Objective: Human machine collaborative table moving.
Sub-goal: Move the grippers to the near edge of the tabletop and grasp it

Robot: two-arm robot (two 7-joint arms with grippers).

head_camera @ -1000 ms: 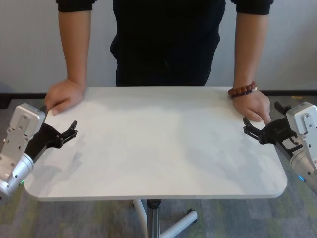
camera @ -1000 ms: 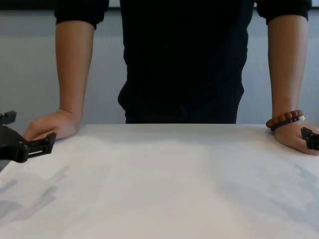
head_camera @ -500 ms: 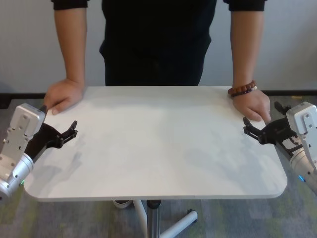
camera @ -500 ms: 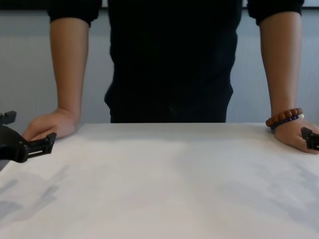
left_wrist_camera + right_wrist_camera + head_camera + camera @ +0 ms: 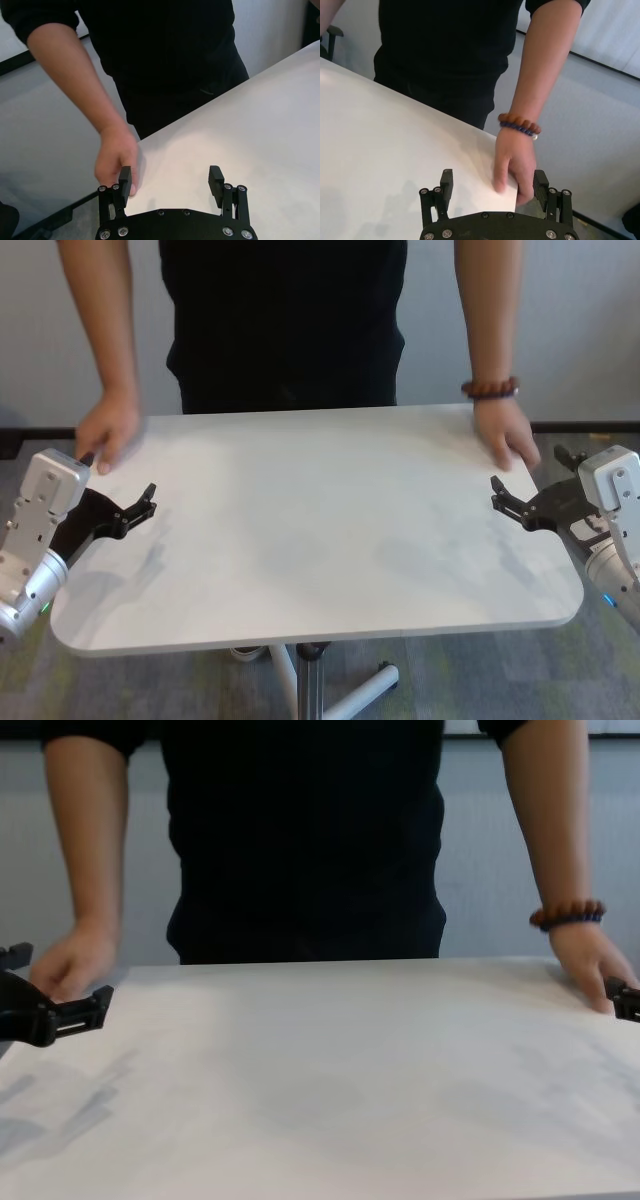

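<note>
The surface (image 5: 320, 520) is flanked by left pincer (image 5: 140, 508) and right pincer (image 5: 505, 502), both spread apart; the human's hands (image 5: 505, 435) lie just beyond them.

The human (image 5: 285, 320) grips the table (image 5: 320, 530) at both far corners.

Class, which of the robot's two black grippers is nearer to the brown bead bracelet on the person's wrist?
Right. The right gripper sits at the table edge just below the bracelet; the left gripper is across the white tabletop.

The human (image 5: 285, 325) shifted left — table (image 5: 320, 530) turned slightly.
</note>
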